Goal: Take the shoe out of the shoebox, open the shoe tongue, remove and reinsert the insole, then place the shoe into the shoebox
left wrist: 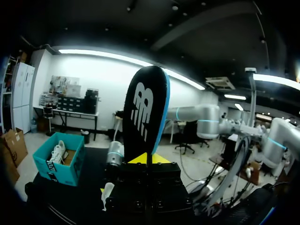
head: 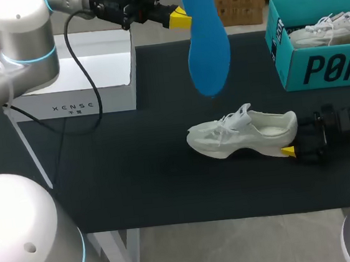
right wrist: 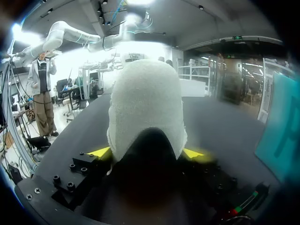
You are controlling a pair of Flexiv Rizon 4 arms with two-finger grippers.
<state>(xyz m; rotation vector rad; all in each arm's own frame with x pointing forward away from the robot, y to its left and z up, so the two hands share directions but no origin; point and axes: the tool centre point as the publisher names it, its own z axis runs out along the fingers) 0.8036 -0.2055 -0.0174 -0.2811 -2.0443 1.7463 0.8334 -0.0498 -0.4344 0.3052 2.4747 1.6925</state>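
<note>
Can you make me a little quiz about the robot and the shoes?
1. True or false: the blue insole is tucked inside the white shoe on the table.
2. Which part of the white shoe does the right claw hold? A its heel, B its toe, C its laces.
3. Fill in the gap: a second shoe lies in the teal ____.

Key: 1 false, the left claw holds it up in the air. 2 A. 3 shoebox.
</note>
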